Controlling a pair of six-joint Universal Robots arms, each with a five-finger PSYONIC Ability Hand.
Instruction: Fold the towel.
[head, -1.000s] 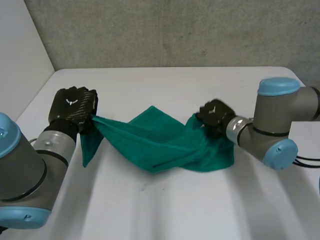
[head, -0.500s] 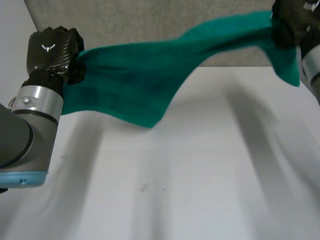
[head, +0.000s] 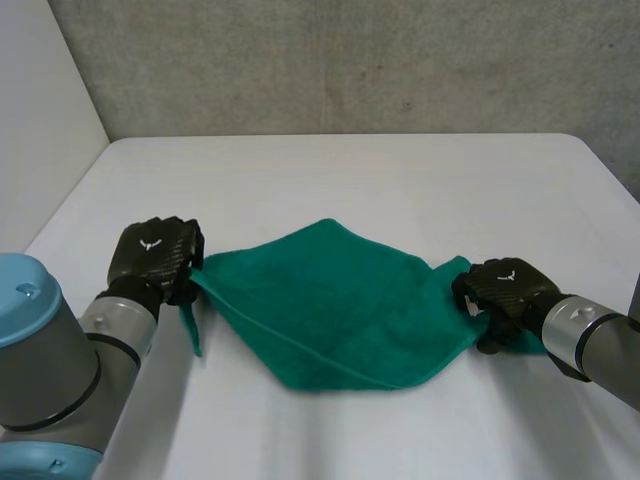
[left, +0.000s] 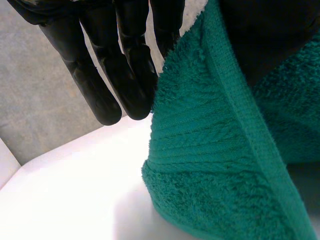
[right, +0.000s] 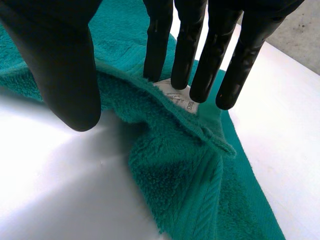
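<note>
White surface (head: 330, 170) is running back to a grey concrete wall (head: 350, 60), w/ a pale side wall (head: 40, 90) beyond the left robot hand (head: 152, 255). Green towel (head: 340, 300) is lying spread, mostly flat, on the surface btw the two robot hands, one corner pointing away from the robot.

The left robot hand is gripping the towel corner on its side. In the left wrist view its fingers (left: 100, 75) are hanging straight and the hem is running up under the palm, prob. pinched against the thumb, though the contact itself is hidden. The right robot hand (head: 505, 290) is pinching the opposite corner, w/ straight fingers (right: 200, 60) pressing the cloth by a white label (right: 180, 100) and the thumb (right: 65, 65) on the other side of the bunched fold. The right robot hand is sitting low, at the surface, the left one higher.

Bare surface is lying open beyond both robot hands, w/ the far edge well apart from them.

Vs 0.5 s ago, the towel was stretched high in the air btw raised robot hands and is now lying laid out. Vs 1.0 s ago, it's lying flatter and less crumpled.
</note>
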